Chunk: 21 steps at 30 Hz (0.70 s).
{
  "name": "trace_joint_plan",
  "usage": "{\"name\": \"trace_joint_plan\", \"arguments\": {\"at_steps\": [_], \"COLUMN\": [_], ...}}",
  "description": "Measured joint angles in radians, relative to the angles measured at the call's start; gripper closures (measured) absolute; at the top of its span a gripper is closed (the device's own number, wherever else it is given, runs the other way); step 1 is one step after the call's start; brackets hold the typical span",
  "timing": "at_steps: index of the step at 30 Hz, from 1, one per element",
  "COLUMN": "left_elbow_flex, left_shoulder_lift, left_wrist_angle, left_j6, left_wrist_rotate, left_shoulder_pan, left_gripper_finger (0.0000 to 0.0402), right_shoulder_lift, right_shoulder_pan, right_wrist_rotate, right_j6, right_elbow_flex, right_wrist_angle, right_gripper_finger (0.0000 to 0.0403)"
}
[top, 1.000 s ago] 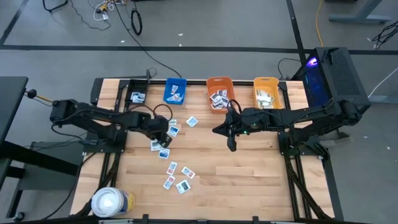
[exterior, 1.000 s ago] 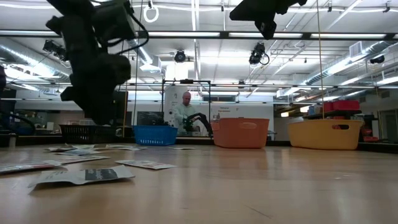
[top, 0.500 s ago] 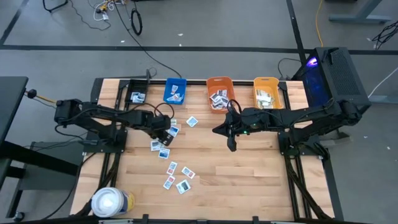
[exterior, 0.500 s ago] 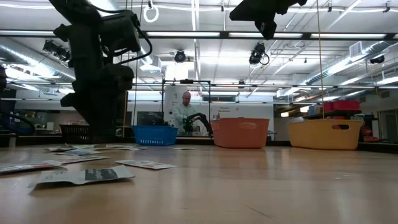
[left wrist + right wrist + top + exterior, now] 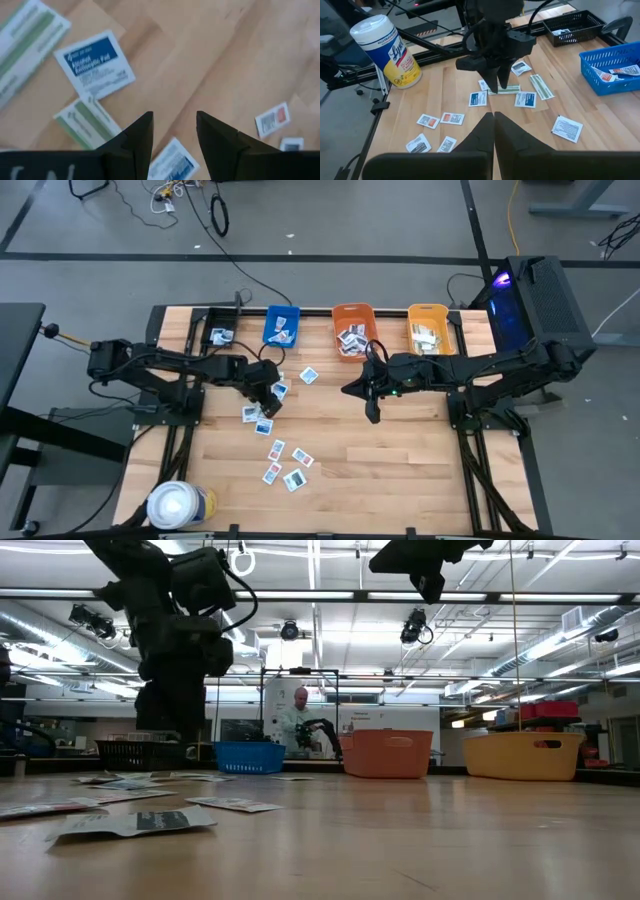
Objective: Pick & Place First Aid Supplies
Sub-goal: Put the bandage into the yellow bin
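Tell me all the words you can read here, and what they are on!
"Lysol": on the white wipes canister with the yellow and blue band, partly legible.
Blue-label packet: "Alcohol Antiseptic Pad".
Other packets on the table and in the bins: too small to read.

You have three bins in a row along the far edge of the counter (image 5: 400,470): the left bin (image 5: 282,326), the middle bin (image 5: 353,330) and the right bin (image 5: 429,327), each with packets inside. A wire basket (image 5: 219,336) sits left of that row. Loose packets (image 5: 283,463) lie scattered on the counter's left half, from just before the left bin down toward the near edge. The left hand (image 5: 268,398) hangs over that scatter's upper cluster. The right hand (image 5: 374,414) hangs over the counter's middle, before the middle bin. A wipes canister (image 5: 178,506) stands at the near left corner.
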Motion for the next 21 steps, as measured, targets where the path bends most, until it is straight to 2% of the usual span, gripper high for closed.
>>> {"name": "trace_joint_plan", "arguments": {"at_steps": [2, 8, 13, 21], "left_elbow_flex": [0.017, 0.171, 0.266, 0.280], "left_shoulder_lift": [0.000, 0.000, 0.001, 0.102], "left_wrist_angle": [-0.060, -0.370, -0.479, -0.554], "left_j6": [-0.011, -0.007, -0.056, -0.212], "left_wrist_rotate": [0.011, -0.129, -0.154, -0.132], "left_shoulder_pan": [0.007, 0.010, 0.050, 0.097], "left_gripper_finger": [0.0248, 0.0235, 0.0185, 0.0095], "right_shoulder_lift": [0.000, 0.000, 0.000, 0.000], "right_shoulder_pan": [0.000, 0.000, 0.000, 0.000], "right_wrist_rotate": [0.000, 0.000, 0.000, 0.000], "right_j6": [0.000, 0.000, -0.008, -0.008], "right_elbow_flex": [0.000, 0.000, 0.000, 0.000], "right_wrist_angle": [0.000, 0.000, 0.000, 0.001], "right_gripper_finger": [0.0389, 0.0389, 0.0389, 0.0389]}}
